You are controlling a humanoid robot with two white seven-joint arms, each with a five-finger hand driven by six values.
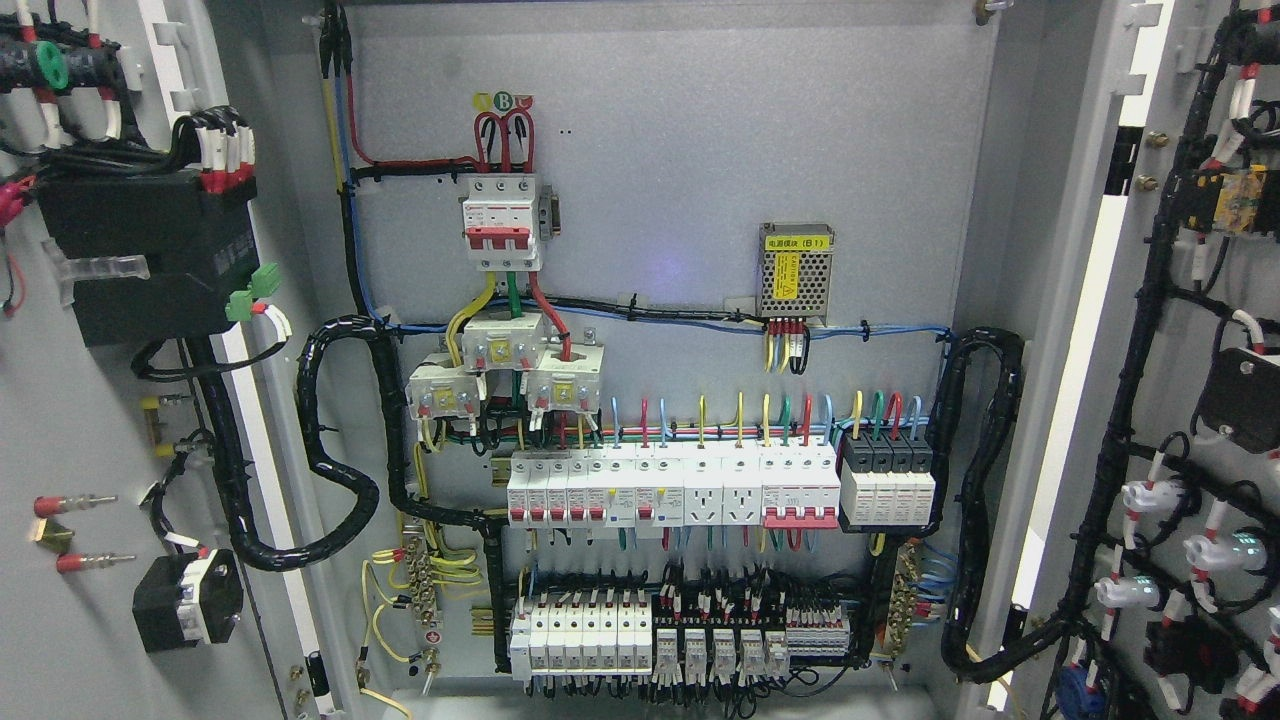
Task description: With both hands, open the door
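Grey metal cabinet doors, two [60, 420] [1200, 420], stand swung wide at both frame edges, each cut off; I see no robot hand, so its state escapes me. Two white breaker rows sit inside.

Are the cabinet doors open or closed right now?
Open: left door and right door show their wired insides, and the breaker panel is exposed.

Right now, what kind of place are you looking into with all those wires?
Probably the inside of an electrical cabinet, with both doors swung open. You can see rows of white switches, bundles of black cable, and coloured wires running into them. No robot hands are in view.
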